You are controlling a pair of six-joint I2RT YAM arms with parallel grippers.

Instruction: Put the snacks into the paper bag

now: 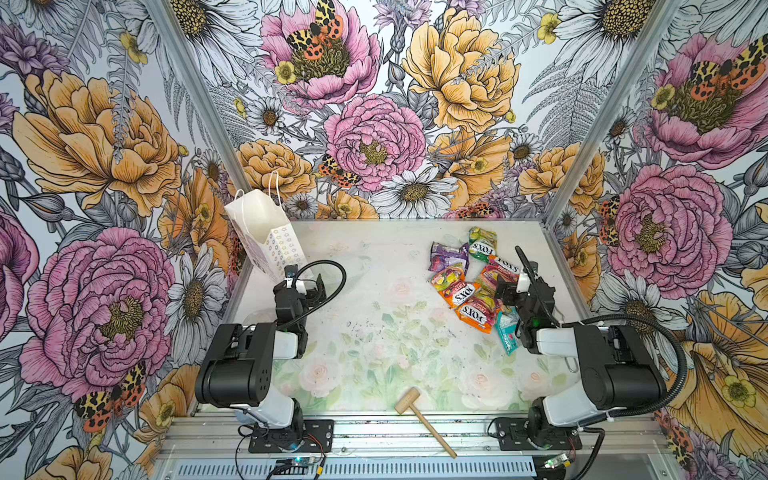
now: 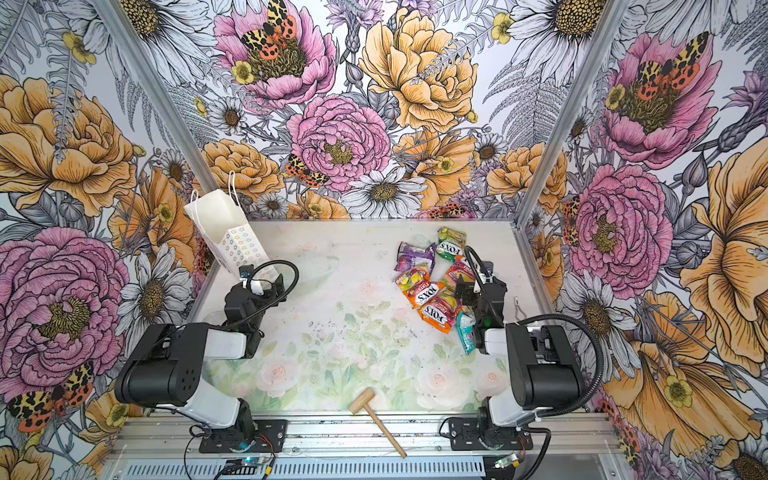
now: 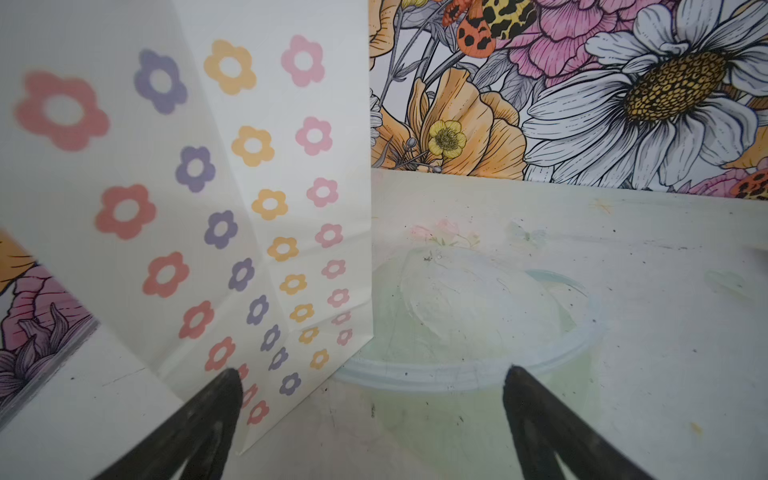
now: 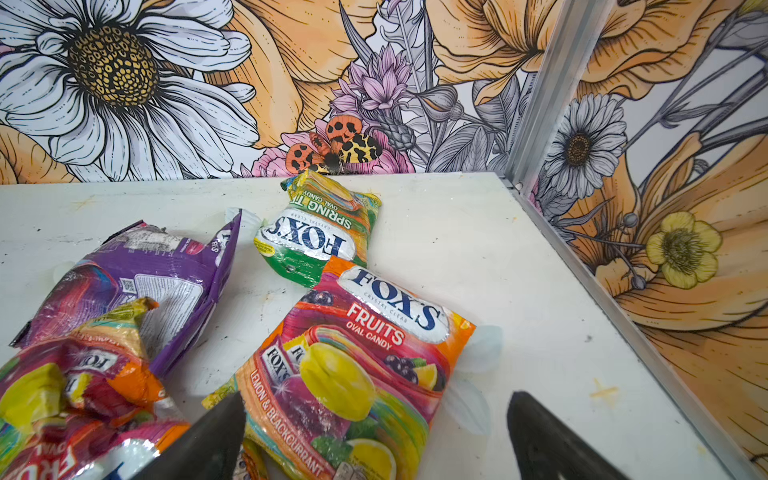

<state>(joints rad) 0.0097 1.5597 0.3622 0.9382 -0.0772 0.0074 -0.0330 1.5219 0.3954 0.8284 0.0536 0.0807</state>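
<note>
Bold flower wallpaper (image 1: 374, 124) closes in a pale worktop (image 1: 374, 257) printed with faint roses. The paper bag (image 1: 262, 224) stands open and leaning in the worktop's far corner on the left arm's side, its front dotted with small pastel flowers.

The left arm is folded at the elbow, with its forearm stretched toward the foot of the bag. The left claw (image 3: 372, 374) is spread wide and holds nothing. One finger (image 3: 220, 399) shows against the bag's lower front, but I cannot tell whether it touches. A faded picture printed on the worktop shows just beside the bag, ahead of the claw.

The snacks (image 1: 465, 286) lie in a loose heap well apart from the bag, across the worktop. A green packet (image 4: 320, 232) lies farthest back and a purple packet (image 4: 145, 282) is on the bag's side of it. The right arm is bent the same way, its wrist dipped over the heap. The right claw (image 4: 376, 399) is wide and empty, and it hangs over an orange fruit packet (image 4: 357, 365).

A wooden mallet (image 1: 424, 419) lies at the near edge, far from the bag.
</note>
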